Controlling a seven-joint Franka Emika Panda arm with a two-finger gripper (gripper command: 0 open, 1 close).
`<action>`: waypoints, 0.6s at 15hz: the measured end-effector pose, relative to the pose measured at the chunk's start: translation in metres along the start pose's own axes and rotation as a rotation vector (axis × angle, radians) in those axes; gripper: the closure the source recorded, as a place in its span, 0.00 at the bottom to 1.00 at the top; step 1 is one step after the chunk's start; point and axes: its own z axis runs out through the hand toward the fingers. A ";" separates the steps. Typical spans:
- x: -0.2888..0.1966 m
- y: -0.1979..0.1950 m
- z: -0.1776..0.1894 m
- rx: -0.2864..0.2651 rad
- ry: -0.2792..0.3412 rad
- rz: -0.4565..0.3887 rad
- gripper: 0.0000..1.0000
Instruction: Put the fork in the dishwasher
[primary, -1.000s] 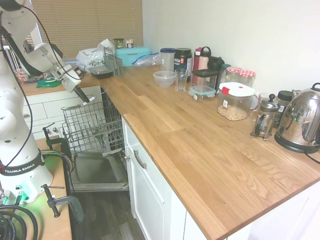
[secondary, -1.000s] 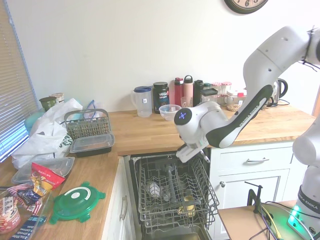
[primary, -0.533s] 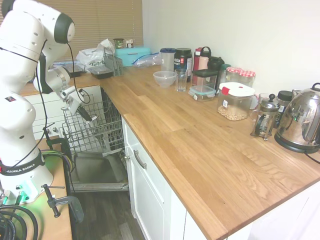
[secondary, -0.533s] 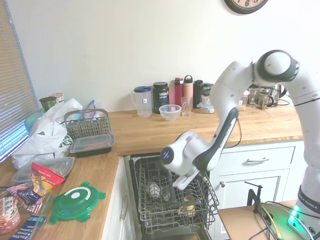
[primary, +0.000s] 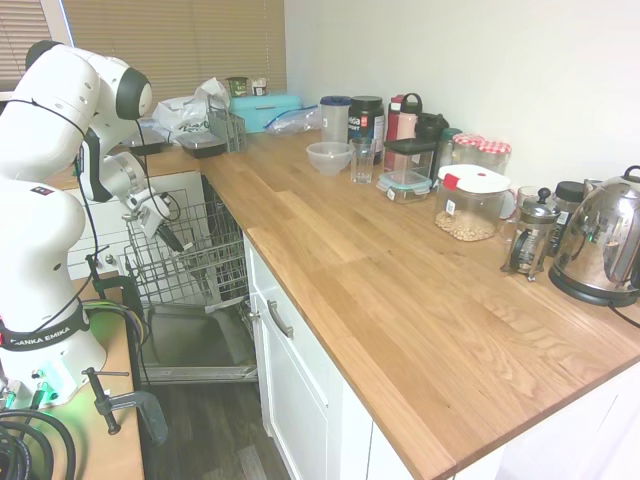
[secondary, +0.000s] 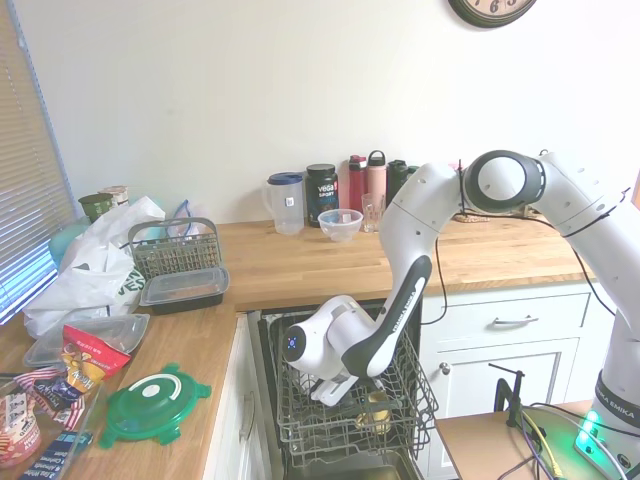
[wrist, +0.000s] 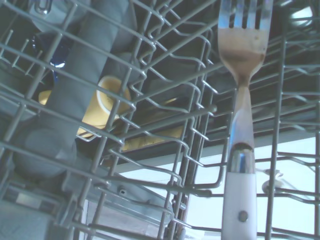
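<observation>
- Wooden desk (primary: 400, 290) runs along the wall, and the dishwasher (secondary: 350, 400) sits open under it with its grey wire rack (primary: 185, 260) pulled out; everything below is placed against that rack.
- White arm, a second ago held high above the rack at desk height, has swung down and folded over, so its wrist now hangs low just over the rack's wires.
- At the arm's end, the gripper (secondary: 328, 385) points down into the rack. Neither outside view shows clearly how the jaws stand, but they are clamped on the fork.
- Inside the rack lie a yellowish cup (wrist: 107, 107) and a grey upright part, both below the wires in the wrist view.
- Smallest is the fork (wrist: 242, 125): white handle, metal tines stained brown. It shows clearly only in the wrist view, reaching in among the rack's wires, tines leading.
- My reading: the carry is done and the fork is at the rack, so placing and release are what is left, judged about three-quarters through.
</observation>
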 end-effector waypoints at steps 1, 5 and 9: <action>0.001 -0.001 0.002 0.000 -0.003 0.002 0.00; 0.009 -0.001 -0.007 0.009 -0.018 0.020 0.00; 0.024 0.009 -0.026 0.037 -0.026 0.039 0.00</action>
